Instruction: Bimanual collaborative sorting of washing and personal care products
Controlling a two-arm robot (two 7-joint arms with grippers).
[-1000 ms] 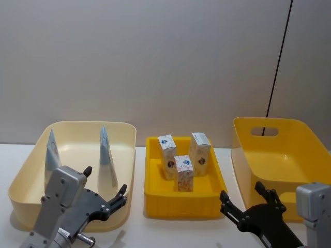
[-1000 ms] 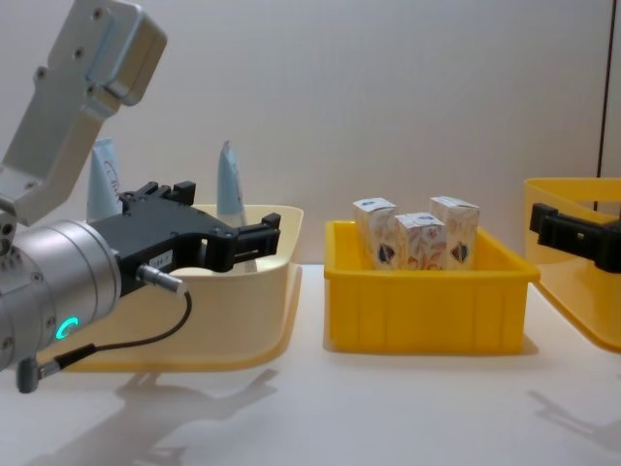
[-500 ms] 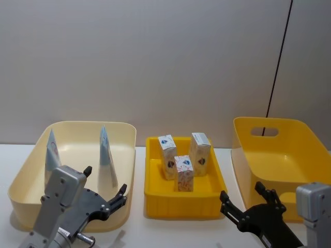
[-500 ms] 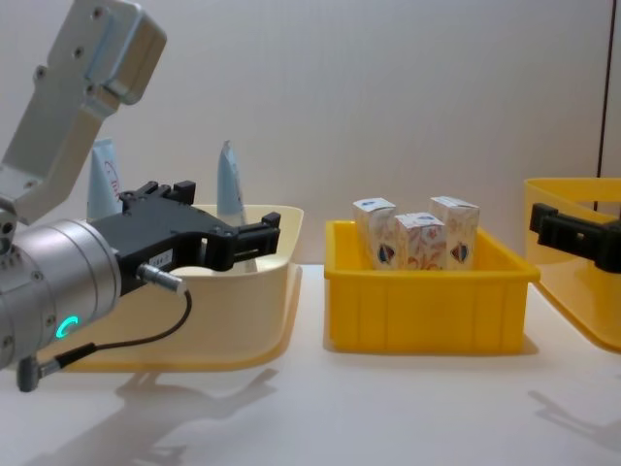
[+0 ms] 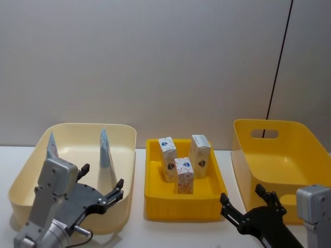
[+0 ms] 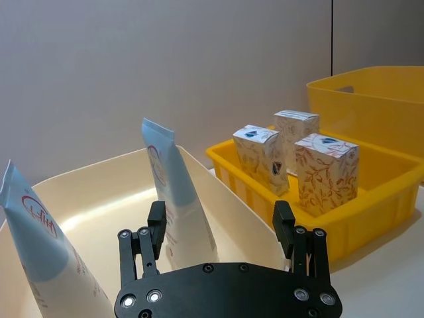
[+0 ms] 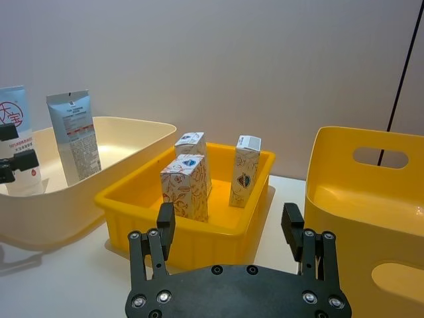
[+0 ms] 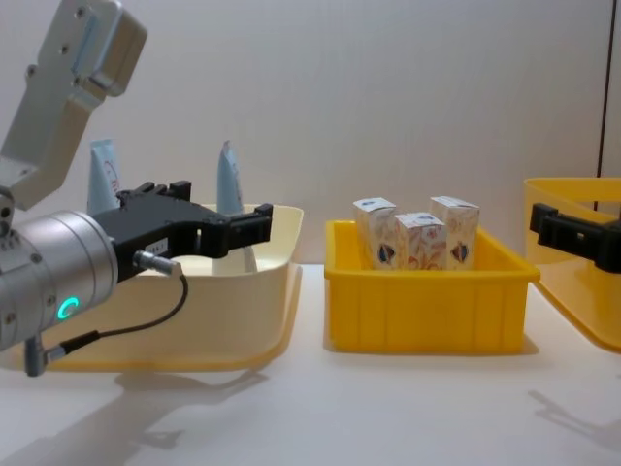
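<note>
The black left hand [image 6: 220, 225] has its two fingers [image 6: 157, 222] spread apart over a cream plastic bin [image 6: 99, 199]. Two tall light-blue squeeze tubes stand upright in that bin: one [image 6: 175, 189] just beyond the fingers, the other [image 6: 40, 245] at the bin's left side. Three small white cartons [image 6: 326, 171] stand in a shallow yellow plastic tray [image 6: 371, 212] just beside the bin. A deep yellow plastic bin [image 6: 377, 99] stands to the right of the tray.

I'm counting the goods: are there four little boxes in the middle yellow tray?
No, the middle yellow tray holds three little boxes, all standing upright.
</note>
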